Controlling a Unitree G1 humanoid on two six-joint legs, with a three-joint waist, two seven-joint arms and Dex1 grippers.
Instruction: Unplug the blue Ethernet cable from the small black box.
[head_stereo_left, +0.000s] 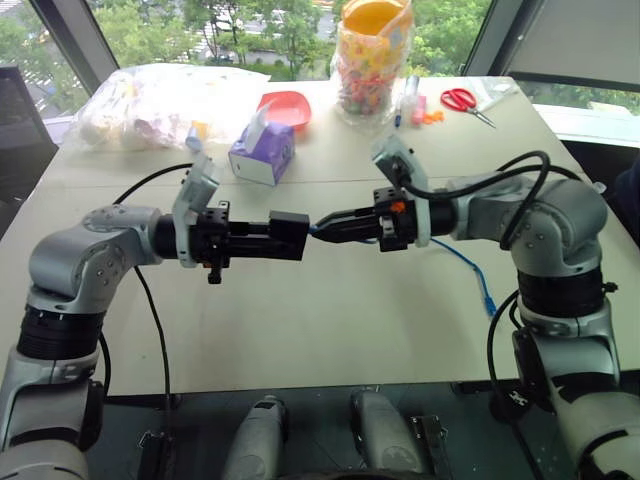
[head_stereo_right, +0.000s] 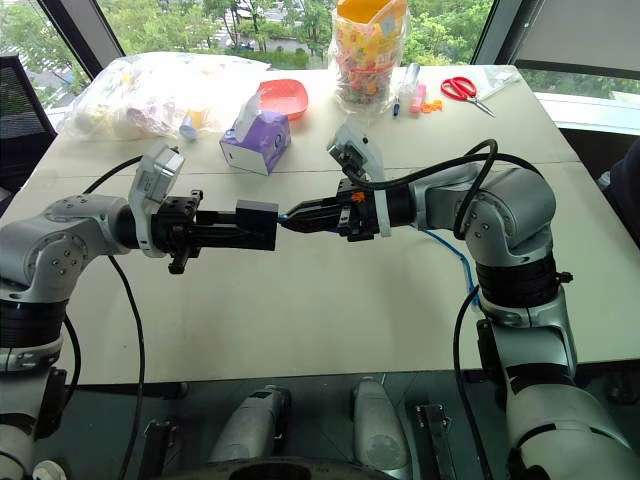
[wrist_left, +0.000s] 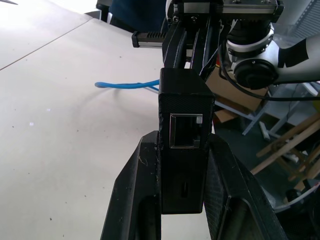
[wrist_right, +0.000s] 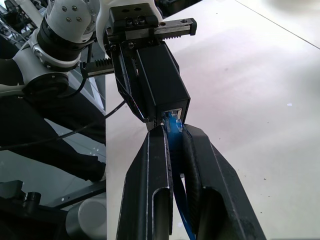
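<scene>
While the left end effector (head_stereo_left: 285, 237) clamps the small black box (head_stereo_left: 289, 236) between its two fingers and holds it level above the bench (head_stereo_left: 330, 320), the box's port faces right toward the other arm. At that port the plug of the blue Ethernet cable (wrist_right: 173, 122) is seated, and the right end effector (head_stereo_left: 325, 228) has its fingers pressed together on the cable just behind the plug, a little short of the box's face. From there the cable runs back under the right arm and trails down over the bench to its free end near the right edge.

To do the pull well, the right grip probably needs to depress the plug's latch tab, which is too small to make out here. Draw the plug straight out along the port's axis, rightward, while the left arm stays rigid. Pulling at an angle risks jamming the plug or twisting the box out of its clamp.
</scene>
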